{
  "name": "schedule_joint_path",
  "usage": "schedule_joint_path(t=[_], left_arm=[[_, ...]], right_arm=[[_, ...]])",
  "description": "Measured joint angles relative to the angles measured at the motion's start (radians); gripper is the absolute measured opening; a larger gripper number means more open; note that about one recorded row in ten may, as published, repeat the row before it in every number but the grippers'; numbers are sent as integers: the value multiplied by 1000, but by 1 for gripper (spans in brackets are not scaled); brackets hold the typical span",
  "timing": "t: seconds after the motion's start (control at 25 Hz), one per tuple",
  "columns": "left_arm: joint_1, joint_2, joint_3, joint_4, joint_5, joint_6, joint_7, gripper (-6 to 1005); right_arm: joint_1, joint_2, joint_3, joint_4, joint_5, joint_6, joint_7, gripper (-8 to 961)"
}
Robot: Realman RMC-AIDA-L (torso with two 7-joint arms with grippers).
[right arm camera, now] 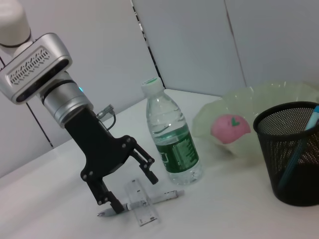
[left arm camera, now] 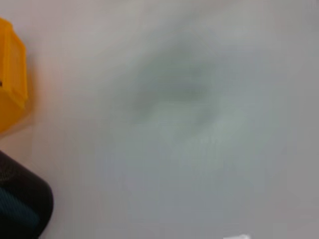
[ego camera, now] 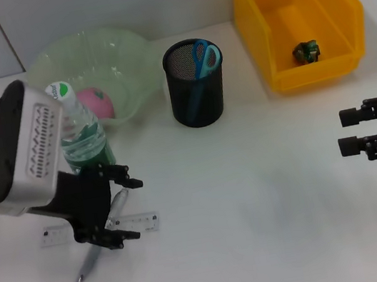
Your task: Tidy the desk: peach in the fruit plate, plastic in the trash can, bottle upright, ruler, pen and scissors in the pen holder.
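My left gripper [ego camera: 129,209] is open and hangs low over a silver pen [ego camera: 98,243] that lies across a clear ruler [ego camera: 148,222] on the white desk. The right wrist view shows that gripper [right arm camera: 134,191] open, its fingers straddling the pen [right arm camera: 159,196] and ruler [right arm camera: 140,208]. A water bottle [ego camera: 82,133] stands upright beside it, also in the right wrist view [right arm camera: 172,139]. A pink peach [ego camera: 96,102] lies in the green plate [ego camera: 116,52]. Blue scissors [ego camera: 202,59] stand in the black mesh holder [ego camera: 195,85]. My right gripper [ego camera: 346,132] is open and empty at the right.
A yellow bin [ego camera: 298,17] at the back right holds a crumpled green piece of plastic [ego camera: 306,51]. The bin corner [left arm camera: 11,79] and holder [left arm camera: 20,204] show in the left wrist view. White desk lies between the two arms.
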Motion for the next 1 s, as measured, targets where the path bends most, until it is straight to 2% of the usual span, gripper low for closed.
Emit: schedule_joint_path(t=[0.08,0.76,1.0], left_arm=[[-24,-1,11,-10,38,-8,-18,791],[-36,-1,78,-9,48,-18,-53,790],[-46,-2,83,-22,52,-23,-47,790]], right_arm=[[5,2,0,5,-11,7,1,693],[27,3,1,8,-48,40,10,694],[36,13,1,10,-71,56,13,693]])
